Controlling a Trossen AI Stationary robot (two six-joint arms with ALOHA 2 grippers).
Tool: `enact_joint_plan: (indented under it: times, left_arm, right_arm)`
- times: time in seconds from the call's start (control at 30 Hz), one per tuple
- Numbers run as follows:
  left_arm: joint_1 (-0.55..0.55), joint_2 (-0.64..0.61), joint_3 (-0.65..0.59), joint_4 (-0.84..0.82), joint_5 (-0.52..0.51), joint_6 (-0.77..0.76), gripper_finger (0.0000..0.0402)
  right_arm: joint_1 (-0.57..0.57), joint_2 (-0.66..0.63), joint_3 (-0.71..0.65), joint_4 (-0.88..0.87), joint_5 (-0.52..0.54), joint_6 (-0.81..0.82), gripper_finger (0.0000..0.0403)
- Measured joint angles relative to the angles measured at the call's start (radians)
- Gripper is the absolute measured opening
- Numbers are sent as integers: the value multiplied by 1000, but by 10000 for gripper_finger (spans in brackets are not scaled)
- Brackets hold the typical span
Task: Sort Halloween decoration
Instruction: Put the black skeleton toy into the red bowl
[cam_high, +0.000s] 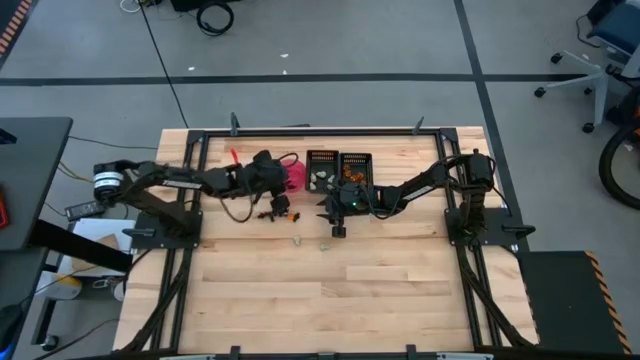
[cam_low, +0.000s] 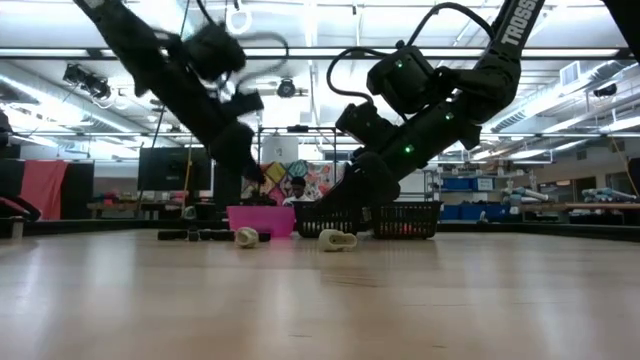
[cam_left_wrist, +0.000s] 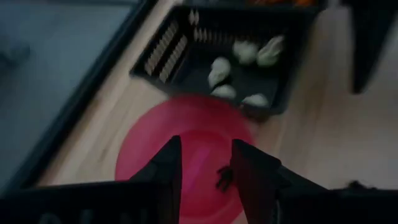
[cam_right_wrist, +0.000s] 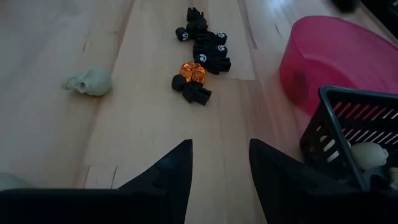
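Note:
My left gripper hovers open over the pink bowl; a dark piece shows in the bowl beside one finger, and I cannot tell if they touch. My right gripper is open and empty, low over the table next to the trays. Ahead of it on the wood lie a pile of dark pieces, one orange piece and a pale skull. The left black tray holds several pale pieces. The right tray holds orange pieces.
Two pale pieces lie on the wood nearer the table's middle. The bowl and both trays stand close together at the far middle. A black frame runs along the table's far edge. The near half of the table is bare wood.

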Motion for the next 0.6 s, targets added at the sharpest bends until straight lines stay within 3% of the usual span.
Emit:
enact_joint_plan:
  times: [0.2, 0.6]
  left_arm:
    - [-137, -110, -43, -28, -8, 51, 111]
    - [-312, -110, -58, -320, -7, -118, 111]
  right_arm:
    - [8, 0, 0, -18, 0, 0, 162]
    - [24, 0, 0, -13, 0, -3, 162]
